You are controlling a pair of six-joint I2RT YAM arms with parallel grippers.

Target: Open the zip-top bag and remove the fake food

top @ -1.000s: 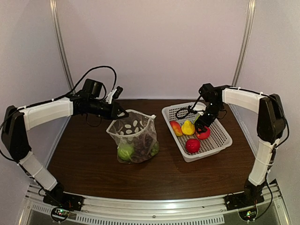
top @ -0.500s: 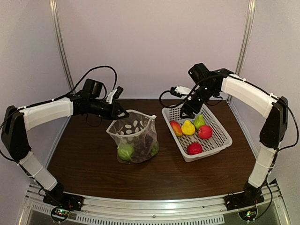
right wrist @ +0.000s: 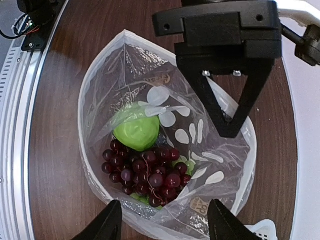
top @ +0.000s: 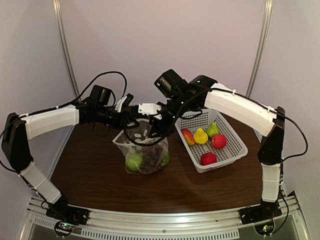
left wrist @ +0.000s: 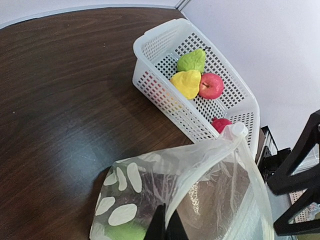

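Observation:
The zip-top bag point(top: 146, 149) stands open on the dark table. My left gripper point(top: 132, 122) is shut on the bag's far rim, and its black fingertips point(left wrist: 165, 227) pinch the plastic. Hovering over the bag's mouth, my right gripper point(right wrist: 167, 225) is open with nothing between its fingers. Inside the bag point(right wrist: 100, 90) lie a green round fruit point(right wrist: 137, 131) and a dark purple grape bunch point(right wrist: 147, 172), with green grapes partly hidden under it. More fake food lies in the white basket point(top: 243, 148): a yellow piece point(top: 200, 136), a green one point(top: 212, 130) and a red one point(top: 218, 141).
The basket point(left wrist: 165, 95) stands just right of the bag, close to the right wall. Another red fruit point(top: 208, 158) and an orange-red one point(top: 188, 136) lie in it. Both arms meet at the bag. Grey walls close the table at back and sides.
My right arm has swung left from over the basket to above the bag's mouth, and its jaws have narrowed somewhat. The left gripper has kept its hold on the rim.

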